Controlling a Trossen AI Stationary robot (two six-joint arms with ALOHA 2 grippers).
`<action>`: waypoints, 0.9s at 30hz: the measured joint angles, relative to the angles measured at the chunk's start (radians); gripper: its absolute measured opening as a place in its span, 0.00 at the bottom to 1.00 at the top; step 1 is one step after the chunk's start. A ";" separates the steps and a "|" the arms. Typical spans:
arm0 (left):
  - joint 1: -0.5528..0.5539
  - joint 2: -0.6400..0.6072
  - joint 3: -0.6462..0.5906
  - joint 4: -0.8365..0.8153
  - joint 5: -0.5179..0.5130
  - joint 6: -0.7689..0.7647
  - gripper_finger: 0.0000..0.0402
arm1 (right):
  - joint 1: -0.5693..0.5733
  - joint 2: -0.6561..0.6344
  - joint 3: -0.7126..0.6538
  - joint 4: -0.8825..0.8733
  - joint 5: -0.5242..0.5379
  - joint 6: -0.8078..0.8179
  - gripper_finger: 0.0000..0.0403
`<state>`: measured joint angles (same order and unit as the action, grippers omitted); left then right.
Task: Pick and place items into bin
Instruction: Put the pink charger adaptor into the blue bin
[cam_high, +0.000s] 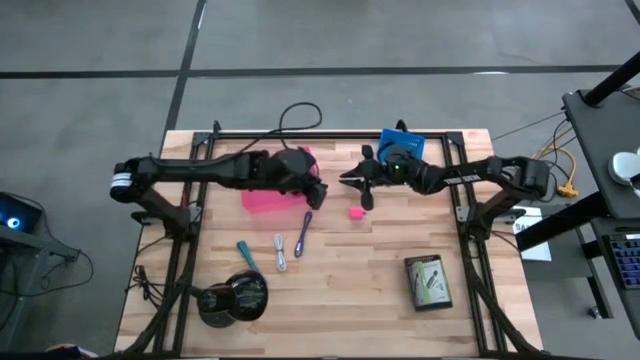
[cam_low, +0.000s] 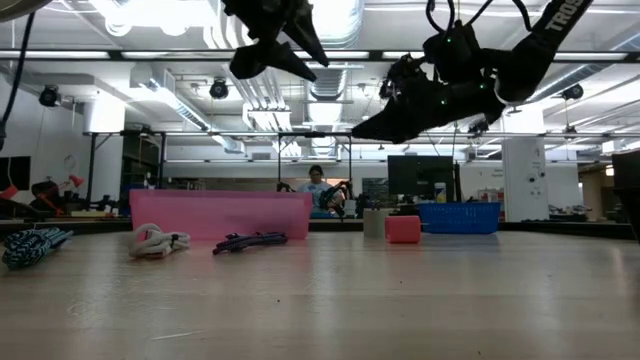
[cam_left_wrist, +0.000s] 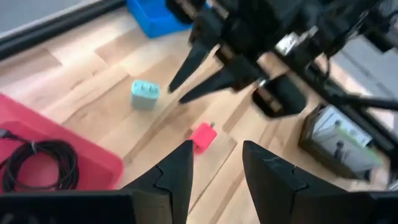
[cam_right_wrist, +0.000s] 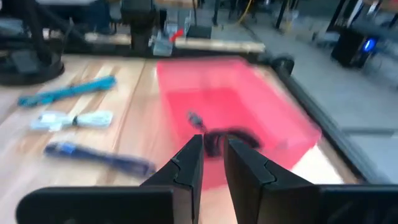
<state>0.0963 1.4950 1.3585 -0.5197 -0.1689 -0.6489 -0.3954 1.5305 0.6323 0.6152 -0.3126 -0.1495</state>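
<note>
Overhead, the left gripper (cam_high: 322, 190) hangs above the right end of the shallow pink plastic bin (cam_high: 262, 200), raised clear of the pale wooden worktop (cam_high: 370, 290), its jaws standing apart with nothing between them. A black coiled cable (cam_left_wrist: 38, 163) lies inside that bin. In front of the bin, toward the near edge, lie a teal bundled cord, a grey-white bundled cord (cam_high: 280, 252) and a purple cord (cam_high: 303, 233), side by side and apart from each other. Nearer the front left corner sits a big black round object (cam_high: 234, 295), well apart from the bin. Just right of the left gripper, the right gripper (cam_high: 347, 181) points toward it across a small gap, also held above the worktop; its jaws are narrow, nearly together, and empty. Below and between the two grippers a small pink cube (cam_high: 355, 212) rests on the wood, and the left wrist view shows a pale teal cube (cam_left_wrist: 144, 95) near it, both outside the bin. Behind the right arm a blue plastic basket (cam_high: 402, 146) stands at the far edge. Toward the front right lies a dark green packet (cam_high: 428, 281), well away from everything else. Across the room beyond the worktop, a person (cam_low: 317, 184) sits in the distance.
</note>
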 joint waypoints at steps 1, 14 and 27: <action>-0.002 0.009 0.001 -0.008 0.001 0.000 0.31 | 0.000 -0.015 0.000 -0.036 0.000 0.000 0.13; -0.009 0.045 -0.011 -0.007 0.007 0.186 0.31 | 0.002 -0.091 -0.038 -0.197 -0.004 -0.060 0.13; -0.011 0.034 -0.016 -0.012 0.004 0.373 0.31 | 0.066 -0.091 -0.019 -0.191 -0.296 -0.274 0.13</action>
<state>0.0853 1.5294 1.3427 -0.5321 -0.1650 -0.2756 -0.3296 1.4393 0.6129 0.4244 -0.6083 -0.4232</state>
